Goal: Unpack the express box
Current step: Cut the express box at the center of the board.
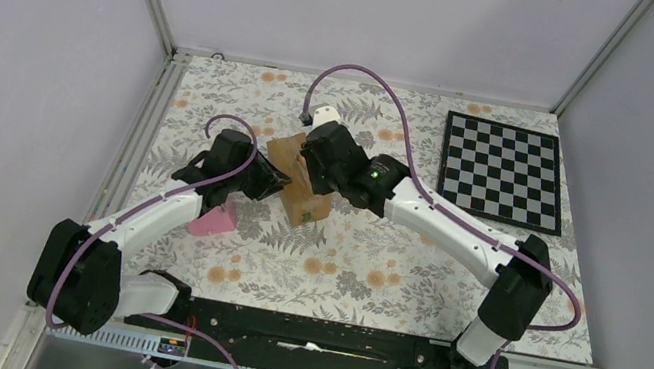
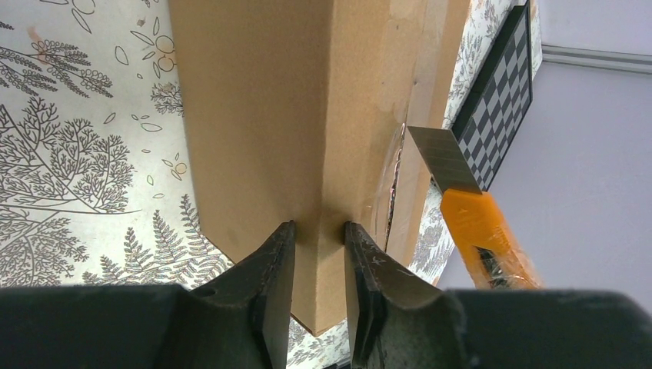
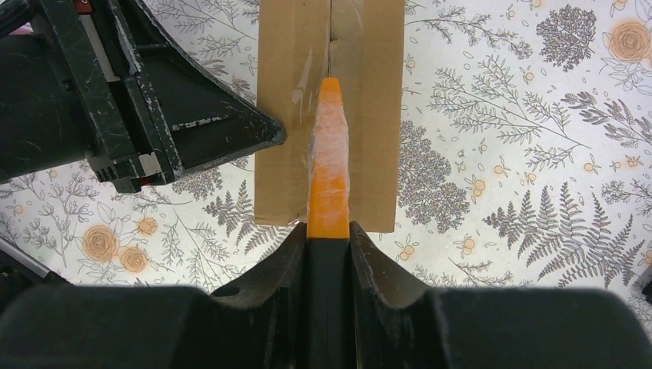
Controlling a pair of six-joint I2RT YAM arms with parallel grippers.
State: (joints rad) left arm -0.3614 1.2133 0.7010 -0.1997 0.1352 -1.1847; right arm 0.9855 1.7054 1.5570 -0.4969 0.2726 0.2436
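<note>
The express box (image 1: 302,190) is a small brown carton in the middle of the table. My left gripper (image 2: 317,231) is shut on one of its vertical corner edges (image 2: 330,154), from the left. My right gripper (image 3: 329,231) is shut on the orange-and-black cutter (image 3: 328,161). The cutter's steel blade (image 2: 438,157) meets the taped seam (image 3: 330,38) along the middle of the box top. In the top view the right gripper (image 1: 327,159) hovers over the box and hides most of the cutter. The left gripper's fingers (image 3: 231,134) show beside the box in the right wrist view.
A pink wedge-shaped object (image 1: 215,221) lies on the floral tablecloth just left of the box, under the left arm. A black-and-white checkerboard (image 1: 503,170) lies at the back right. A metal rail (image 1: 327,332) runs along the near edge.
</note>
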